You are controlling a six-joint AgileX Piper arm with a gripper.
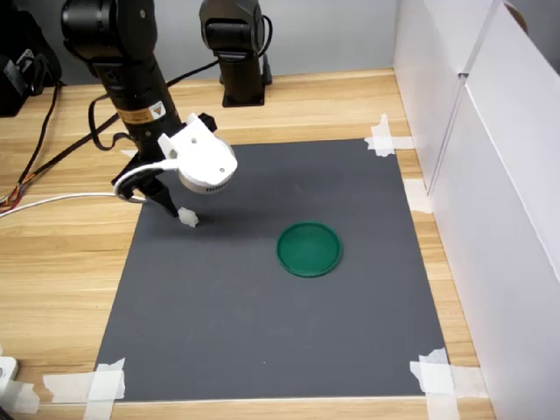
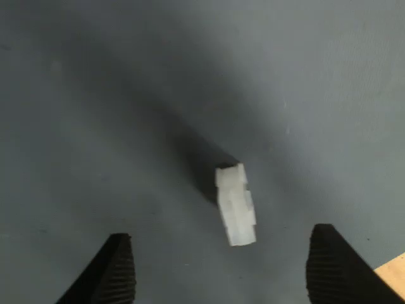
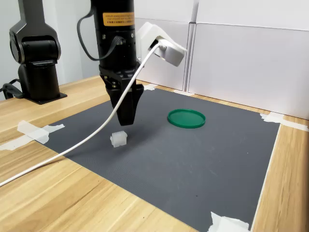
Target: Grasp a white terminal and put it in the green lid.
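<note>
Grey mat point(image 1: 262, 324) bears the white terminal point(image 2: 235, 204) beneath the wide-spread pincer point(image 2: 221, 269), fingertips cropped.

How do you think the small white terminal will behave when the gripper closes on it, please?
The white terminal looks like rigid moulded plastic, so it will probably stay stiff. Being only about as wide as a fingertip, it is likely very light and may skid on the grey mat if touched off-centre. Its blocky, stepped faces suggest it won't roll, though it might twist between the pads.
</note>
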